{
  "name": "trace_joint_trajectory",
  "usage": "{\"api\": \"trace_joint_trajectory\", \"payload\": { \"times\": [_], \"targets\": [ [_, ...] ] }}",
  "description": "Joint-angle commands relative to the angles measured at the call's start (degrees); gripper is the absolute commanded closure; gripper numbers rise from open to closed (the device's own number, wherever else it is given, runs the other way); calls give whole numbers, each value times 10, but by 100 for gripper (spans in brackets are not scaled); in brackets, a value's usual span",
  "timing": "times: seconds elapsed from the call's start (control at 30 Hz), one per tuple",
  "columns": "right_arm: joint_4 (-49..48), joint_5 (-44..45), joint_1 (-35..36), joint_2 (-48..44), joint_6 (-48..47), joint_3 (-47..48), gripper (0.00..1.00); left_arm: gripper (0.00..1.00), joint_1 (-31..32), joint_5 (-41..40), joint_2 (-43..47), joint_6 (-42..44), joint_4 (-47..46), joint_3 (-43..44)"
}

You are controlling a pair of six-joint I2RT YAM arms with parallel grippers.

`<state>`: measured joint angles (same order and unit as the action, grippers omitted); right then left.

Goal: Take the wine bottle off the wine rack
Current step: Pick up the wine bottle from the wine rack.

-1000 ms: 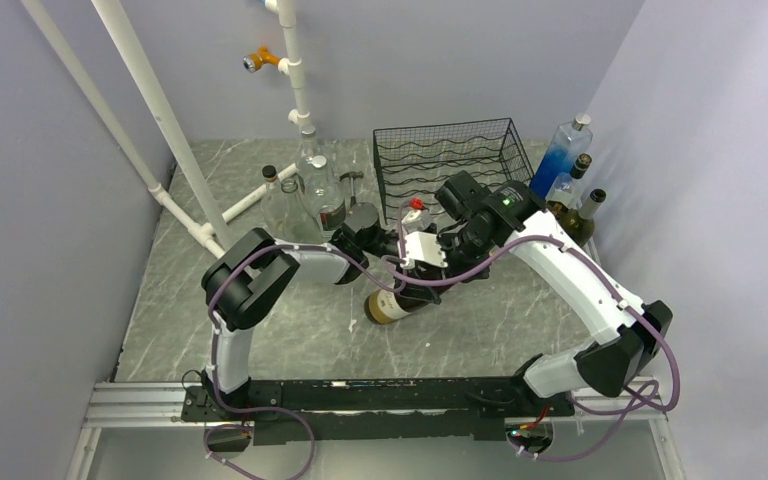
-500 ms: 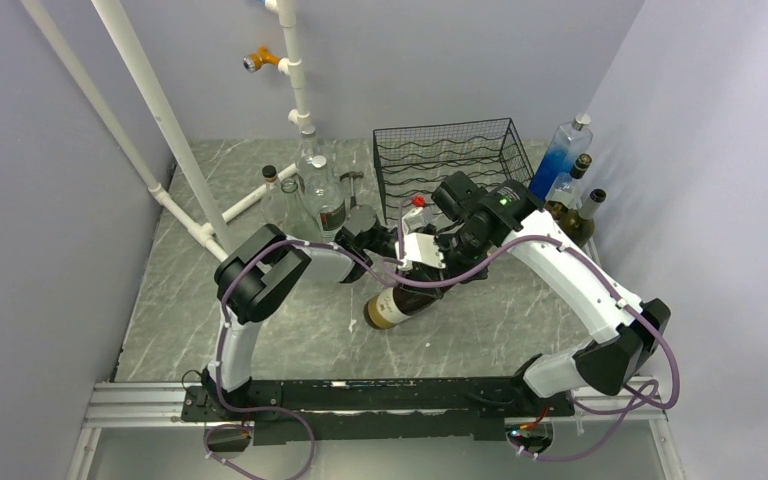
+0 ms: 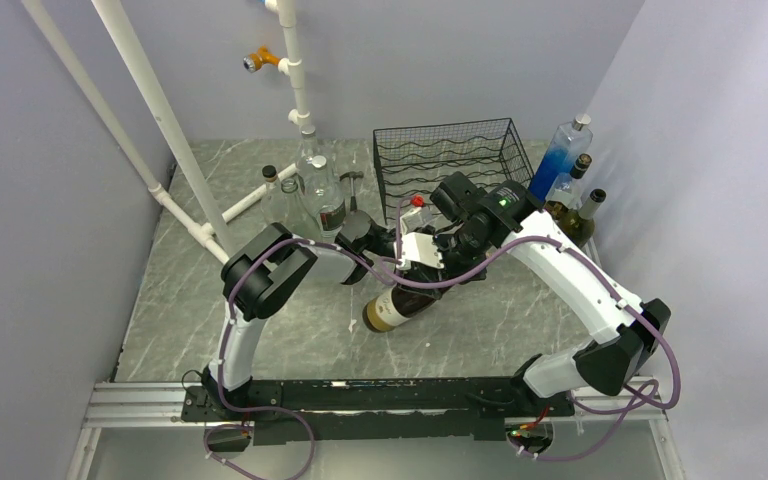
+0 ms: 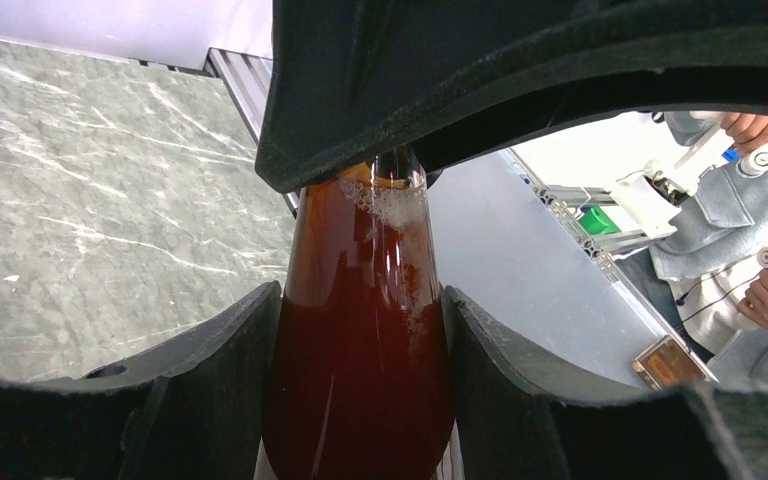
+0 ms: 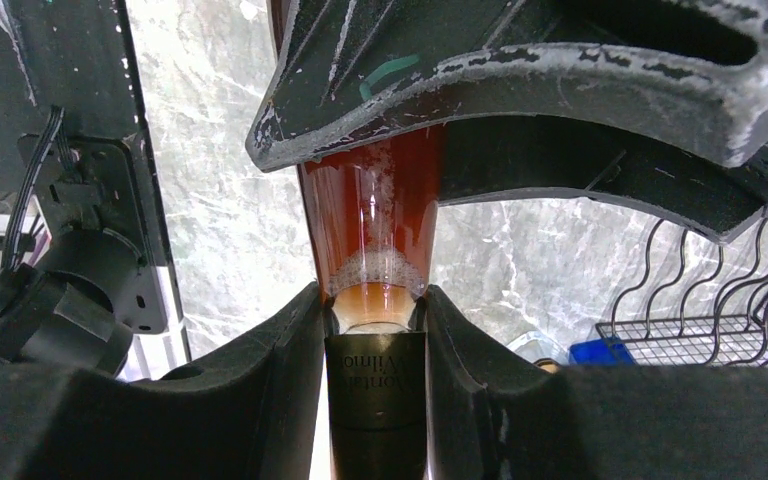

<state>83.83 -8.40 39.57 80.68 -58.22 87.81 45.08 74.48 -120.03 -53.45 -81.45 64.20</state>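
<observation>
Grey marbled surface [image 3: 170,300] between pale lilac walls [image 3: 50,250], two tools on one wine bottle [image 3: 390,308].

Nearest, a black rail [image 3: 360,395] along the surface's edge. Further in, the dark bottle tilted, labelled base low and toward the rail, neck rising toward the back. Out of the wine rack [image 3: 450,160] and in front of it. Left tool [image 4: 360,335] pressed against both sides of the amber shoulder. Right tool [image 5: 375,325] pinching the neck at the dark foil. Base touching the surface or not: cannot tell. Behind, the black wire rack near the back wall. To its left, clear glass bottles [image 3: 310,195] beside slanted white pipes [image 3: 160,120]. To its right, coloured bottles [image 3: 570,185] against the side wall, one blue-tinted.
</observation>
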Motion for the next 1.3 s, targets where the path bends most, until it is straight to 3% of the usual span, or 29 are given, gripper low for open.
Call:
{"api": "trace_joint_trajectory", "payload": {
  "times": [0.0, 0.17, 0.47, 0.77, 0.97, 1.27],
  "targets": [
    [-85, 44, -2, -23, 0, 17, 78, 100, 7, 32, 22, -35, -48, 0],
    [-84, 40, -3, -25, 6, 16, 58, 100, 4, 29, 46, 19, 8, -16],
    [-77, 24, -7, -24, 14, 29, 41, 100, -5, 20, 38, -19, -38, -16],
    [-47, -19, -24, -26, 8, 80, 24, 100, -12, 13, 52, 5, -14, -25],
    [-22, -48, -49, -51, -3, 93, 20, 100, -17, 8, 59, 11, -12, -32],
    [-4, -160, -160, -124, -11, 144, 18, 100, -21, 0, 76, 37, 11, -46]
  ]
}}
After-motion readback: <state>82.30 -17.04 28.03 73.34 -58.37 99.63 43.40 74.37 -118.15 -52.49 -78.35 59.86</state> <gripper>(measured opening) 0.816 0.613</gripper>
